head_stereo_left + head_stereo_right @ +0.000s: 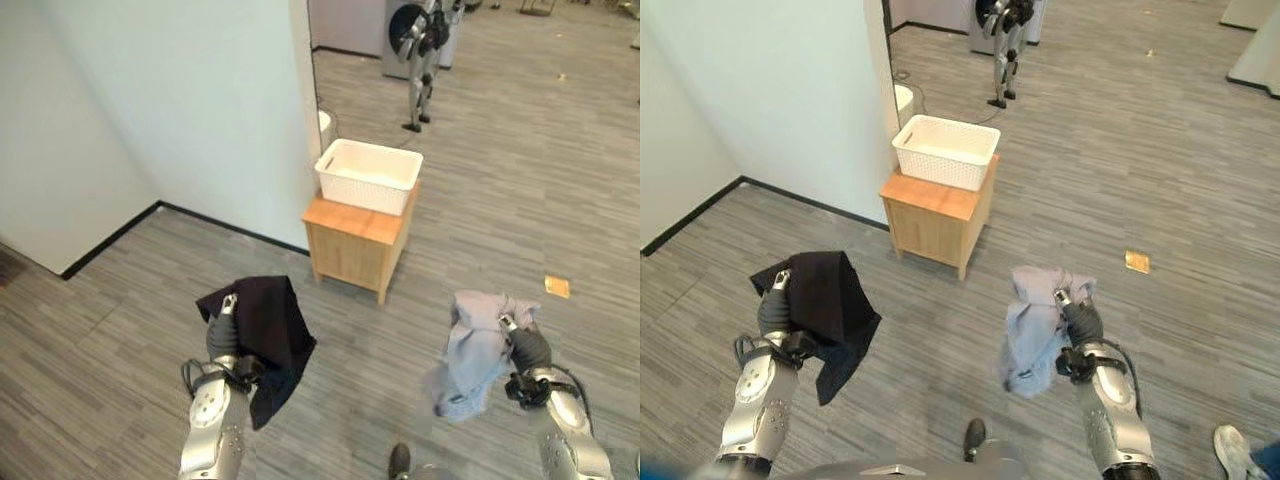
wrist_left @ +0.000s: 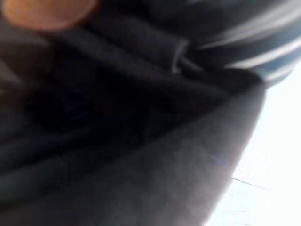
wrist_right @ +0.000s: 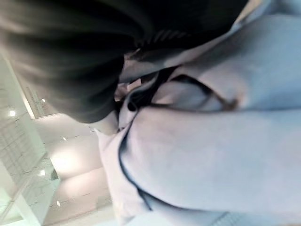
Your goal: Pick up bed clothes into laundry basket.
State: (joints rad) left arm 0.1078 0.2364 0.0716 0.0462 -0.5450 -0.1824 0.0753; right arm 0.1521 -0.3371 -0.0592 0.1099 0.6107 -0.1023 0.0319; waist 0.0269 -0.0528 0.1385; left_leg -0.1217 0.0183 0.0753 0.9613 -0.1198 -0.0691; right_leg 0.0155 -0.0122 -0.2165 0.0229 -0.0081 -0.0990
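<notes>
In the left eye view, the left hand (image 1: 222, 335) is raised with a black garment (image 1: 265, 335) draped over it, the soft cloth hanging in loose folds down its right side. The right hand (image 1: 527, 345) carries a pale grey-blue garment (image 1: 475, 350) the same way, bunched on top and drooping to the left. Both seem held high so the cloth clears the grey plank floor (image 1: 120, 300). Farther off, a white perforated laundry basket (image 1: 368, 175), rectangular and empty, sits on a small wooden cabinet (image 1: 355, 245) beside the white wall (image 1: 200, 110), likely the drop point.

The right eye view shows the same layout.

In the left wrist view, dark cloth covers the fingers, so I cannot tell whether they are clenched.

In the right wrist view, smooth grey-blue fabric with a dark seam wraps the hand; its grip is likewise hidden.
</notes>
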